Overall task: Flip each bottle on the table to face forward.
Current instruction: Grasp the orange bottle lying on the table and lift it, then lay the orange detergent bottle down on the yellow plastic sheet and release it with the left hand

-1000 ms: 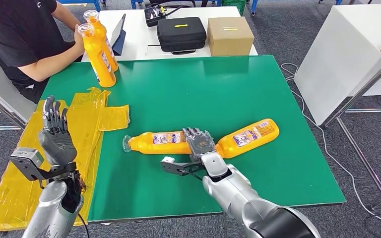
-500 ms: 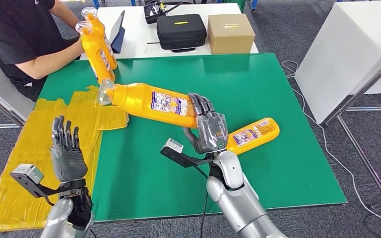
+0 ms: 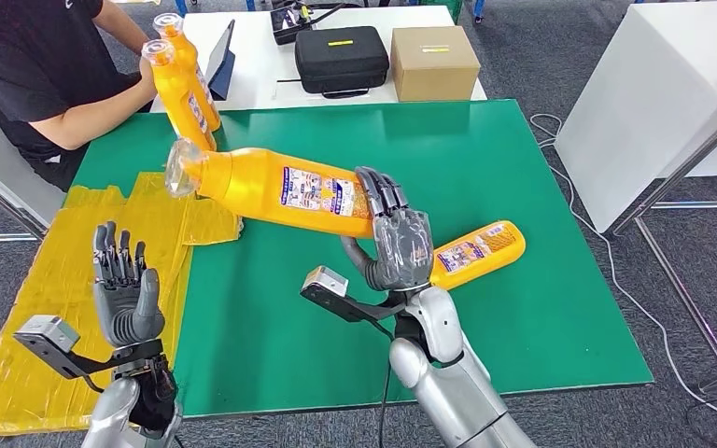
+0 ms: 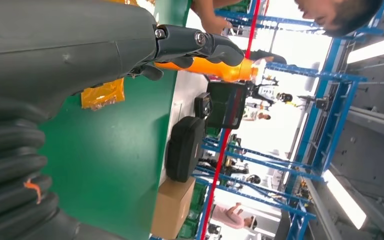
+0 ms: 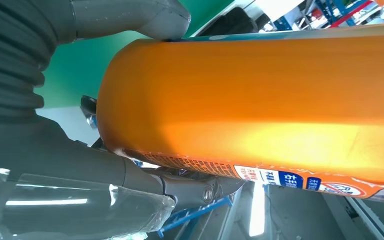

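The right hand [image 3: 397, 245] is gripping an orange bottle [image 3: 275, 189] above the green desk [image 3: 485, 149], mid-flip; next it goes across to the open left hand. The left hand [image 3: 126, 294] is hovering, fingers spread.

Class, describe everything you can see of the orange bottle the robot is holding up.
The held bottle is orange, glossy plastic by its look, with a clear cap at its narrow end and a printed label of blue, white and red along its side. It is tilted in the air above the green table, cap end raised and pointing toward the person. The right hand grips its wide base end; nothing else touches it.
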{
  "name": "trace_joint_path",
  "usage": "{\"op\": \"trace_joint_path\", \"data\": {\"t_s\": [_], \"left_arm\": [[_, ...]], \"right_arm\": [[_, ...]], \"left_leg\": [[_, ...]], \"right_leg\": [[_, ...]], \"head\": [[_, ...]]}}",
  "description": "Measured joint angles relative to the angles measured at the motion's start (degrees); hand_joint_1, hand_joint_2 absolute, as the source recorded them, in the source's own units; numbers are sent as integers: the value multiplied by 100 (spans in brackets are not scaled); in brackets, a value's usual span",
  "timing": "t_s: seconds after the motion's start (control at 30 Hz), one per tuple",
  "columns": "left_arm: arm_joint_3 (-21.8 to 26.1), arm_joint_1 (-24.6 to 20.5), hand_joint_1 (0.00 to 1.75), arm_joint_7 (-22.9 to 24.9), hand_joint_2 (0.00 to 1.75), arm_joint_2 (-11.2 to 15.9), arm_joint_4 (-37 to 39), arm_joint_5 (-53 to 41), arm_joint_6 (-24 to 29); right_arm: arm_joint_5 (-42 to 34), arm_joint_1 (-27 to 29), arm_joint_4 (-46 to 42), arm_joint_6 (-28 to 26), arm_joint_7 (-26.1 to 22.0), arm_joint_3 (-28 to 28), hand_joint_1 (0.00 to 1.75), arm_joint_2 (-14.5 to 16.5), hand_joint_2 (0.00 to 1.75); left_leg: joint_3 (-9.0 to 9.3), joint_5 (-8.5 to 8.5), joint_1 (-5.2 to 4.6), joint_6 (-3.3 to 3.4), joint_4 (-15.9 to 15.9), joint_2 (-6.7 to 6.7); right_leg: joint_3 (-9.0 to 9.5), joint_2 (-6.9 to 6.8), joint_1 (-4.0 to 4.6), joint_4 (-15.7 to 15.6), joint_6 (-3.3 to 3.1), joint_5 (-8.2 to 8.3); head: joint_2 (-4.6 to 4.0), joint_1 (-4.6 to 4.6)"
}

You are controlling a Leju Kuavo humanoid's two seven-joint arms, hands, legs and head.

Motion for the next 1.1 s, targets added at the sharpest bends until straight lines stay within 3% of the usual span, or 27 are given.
{"op": "trace_joint_path", "data": {"t_s": [0.17, 0.27, 0.63, 0.87, 1.1], "left_arm": [[36, 239, 0, 117, 175, -49, -293, 70, -20], [2, 364, 0, 281, 175, -133, -459, 385, -311], [-625, 614, 0, 990, 175, -445, -1369, 1247, -901], [-807, 581, 0, 1091, 175, -470, -1563, 1485, -1191], [-823, 577, 0, 1100, 175, -471, -1588, 1526, -1192]], "right_arm": [[-352, -267, 53, 34, -204, 133, 175, 11, 175], [-578, -515, 262, 138, -316, 290, 175, 91, 175], [-1071, -1225, 1471, 223, -466, 985, 175, 548, 175], [-995, -1372, 2065, 368, -375, 1510, 175, 846, 175], [-1013, -1487, 2340, 410, -331, 1684, 175, 931, 175]], "left_leg": [[-1, 0, 0, 0, -1, 0], [0, 0, 1, 0, -1, 1], [-4, 1, 0, 0, 0, -4], [-4, 1, 3, 0, -1, -4], [-4, 1, 2, 0, -1, -4]], "right_leg": [[-1, -1, 0, 0, 0, 0], [-1, 0, 1, 0, 0, 0], [-2, -14, 1, 0, 0, 0], [-4, -14, 3, 0, -1, -1], [-4, -14, 0, 0, -1, -1]], "head": [[0, -1], [1, -2], [1, -1], [2, -1], [1, 1]]}}
